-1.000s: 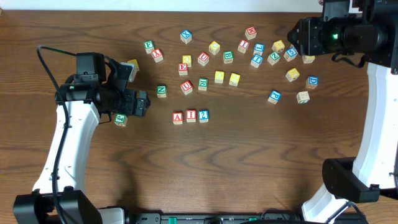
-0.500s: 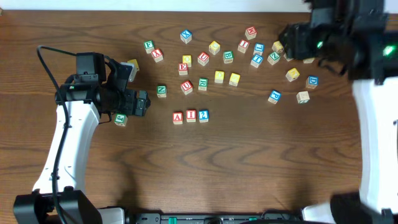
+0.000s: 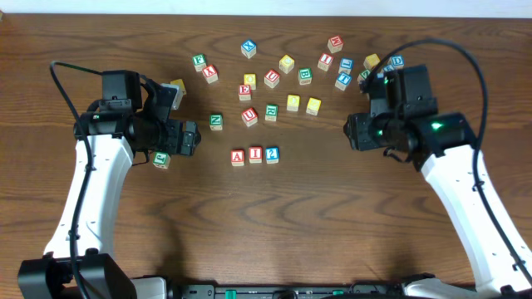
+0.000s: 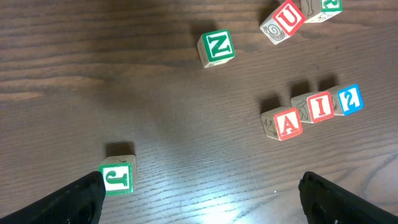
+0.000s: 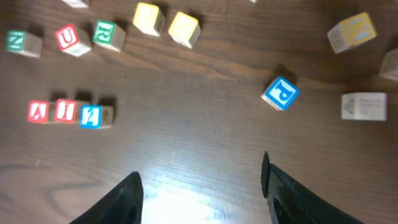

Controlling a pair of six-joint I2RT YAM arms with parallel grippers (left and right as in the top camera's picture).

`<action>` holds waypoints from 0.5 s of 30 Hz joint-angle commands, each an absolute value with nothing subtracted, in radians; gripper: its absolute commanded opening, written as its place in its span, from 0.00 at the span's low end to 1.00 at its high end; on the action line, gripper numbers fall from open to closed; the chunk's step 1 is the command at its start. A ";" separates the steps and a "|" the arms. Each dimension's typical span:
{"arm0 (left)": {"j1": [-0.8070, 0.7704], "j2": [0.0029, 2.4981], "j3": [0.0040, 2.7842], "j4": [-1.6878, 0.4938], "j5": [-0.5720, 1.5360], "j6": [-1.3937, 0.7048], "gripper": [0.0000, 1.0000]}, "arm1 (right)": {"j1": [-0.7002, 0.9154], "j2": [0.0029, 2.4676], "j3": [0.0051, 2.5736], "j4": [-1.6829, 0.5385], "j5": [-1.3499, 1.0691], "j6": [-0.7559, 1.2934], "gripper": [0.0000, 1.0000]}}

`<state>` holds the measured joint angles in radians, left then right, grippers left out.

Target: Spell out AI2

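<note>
Red A cube, red I cube, blue 2 cube, green N cube

Overhead, my left arm comes up from the lower-left base, wrist turned toward table centre. The left gripper is spread wide: on its wrist feed the fingers sit at opposite bottom corners. The right arm reaches in from the lower right, wrist pointing left. The right gripper also looks parted, though its fingers are blurred.
</note>
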<state>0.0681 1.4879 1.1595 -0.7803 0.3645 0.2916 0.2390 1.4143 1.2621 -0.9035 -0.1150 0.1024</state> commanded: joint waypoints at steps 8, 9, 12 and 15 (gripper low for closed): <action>0.066 1.491 1.159 -0.780 0.366 0.295 0.98 | 0.244 1.406 1.139 -0.849 -0.103 0.099 0.62; 0.066 1.491 1.159 -0.780 0.366 0.295 0.98 | 0.244 1.406 1.139 -0.854 -0.103 0.088 0.63; 0.066 1.491 1.159 -0.780 0.366 0.295 0.98 | 0.243 1.406 1.139 -0.856 -0.103 0.088 0.64; 0.066 1.491 1.159 -0.780 0.366 0.295 0.98 | 0.237 1.406 1.139 -0.861 -0.103 0.088 0.63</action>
